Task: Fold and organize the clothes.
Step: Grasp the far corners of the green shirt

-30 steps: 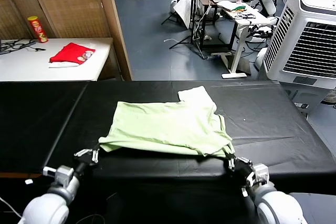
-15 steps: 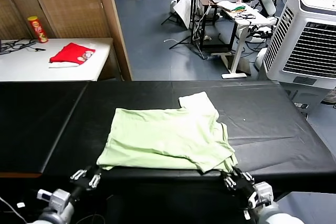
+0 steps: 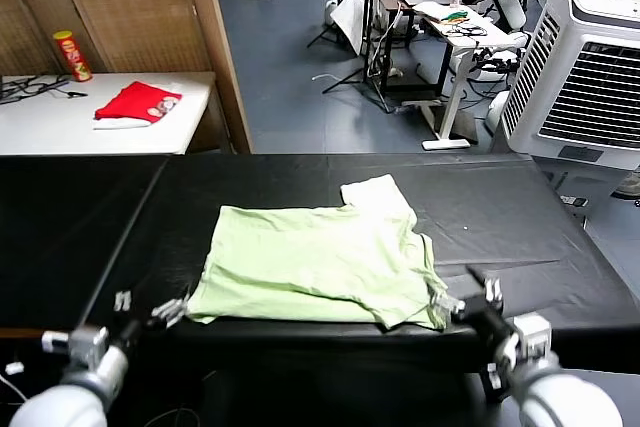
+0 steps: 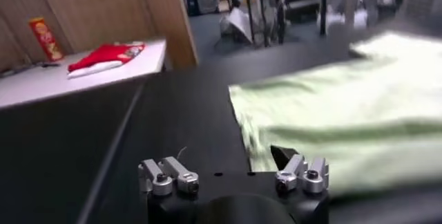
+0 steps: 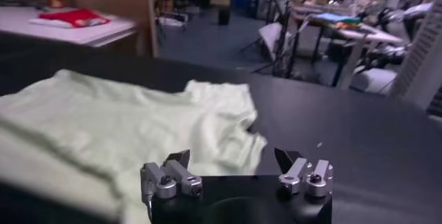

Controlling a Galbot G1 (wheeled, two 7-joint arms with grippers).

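A pale green T-shirt [image 3: 318,263] lies on a black surface [image 3: 520,217], already folded over once so that it forms a rough rectangle, with one sleeve sticking out at its far right corner. The left hand [image 3: 145,309] sits just off the shirt's near left corner, its fingers spread and holding nothing. The right hand [image 3: 468,299] sits just off the shirt's near right corner, also spread and empty, its nearer finger close to the cloth edge. Judging from this, one fold is laid down and let go, and the task is partway done. The next move likely calls for a fresh grip on an edge or corner of the shirt, perhaps to tuck in the loose sleeve or fold the shirt across again; the soft, wrinkled cloth could bunch or slip when pinched. Nothing lies on the surface near the shirt to block either hand. Far beyond the shirt, to its left, a white table [image 3: 45,122] carries a red garment [image 3: 136,101] and a red can [image 3: 71,55]. Beyond the shirt to its right stands a large white cooling unit [image 3: 590,87].
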